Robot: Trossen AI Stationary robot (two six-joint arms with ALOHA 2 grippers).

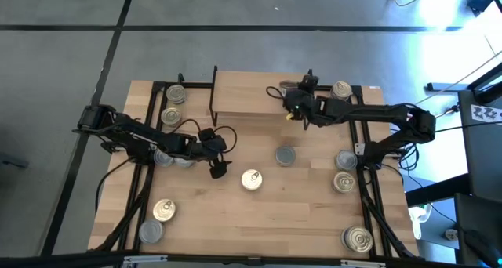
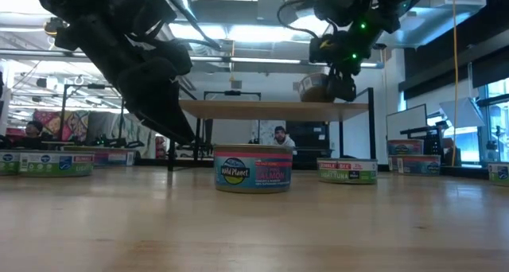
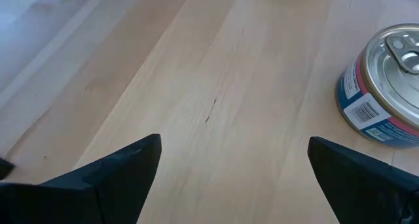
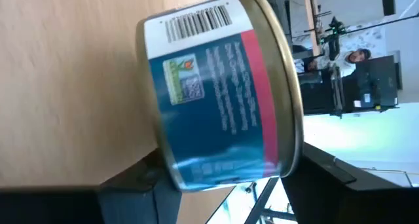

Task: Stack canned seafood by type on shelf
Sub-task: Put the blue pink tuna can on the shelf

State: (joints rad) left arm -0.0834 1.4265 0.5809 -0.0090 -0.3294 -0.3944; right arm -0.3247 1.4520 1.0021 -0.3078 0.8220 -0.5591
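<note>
Our right gripper point(image 1: 292, 109) sits in the upper middle of the high view, over the right end of the shelf point(image 1: 243, 95), its fingers opening around a blue-and-red tin point(image 4: 219, 93). In the low view the tin point(image 2: 316, 87) appears above centre, resting on or just at the shelf top point(image 2: 270, 106); we cannot tell whether it bears its full weight there. We judge the tin is being let go squarely at that end, leaving room for others of its kind.

Our left gripper point(image 1: 218, 160) hovers left of centre in the high view with its fingers point(image 3: 118, 175) spread wide and nothing between them, low over bare tabletop point(image 3: 216, 99). A gold-lidded tin point(image 3: 386, 86) stands at the right edge of the left wrist view, near but apart; we take this as readiness for the next pick.

The tin being let go is short and round, its label blue with a red band, a white barcode panel and a metal rim. Other tins lie scattered on the table: a gold-lidded one point(image 1: 251, 179) low of centre, a grey-lidded one point(image 1: 285, 155) to its upper right, and more along both side edges.
</note>
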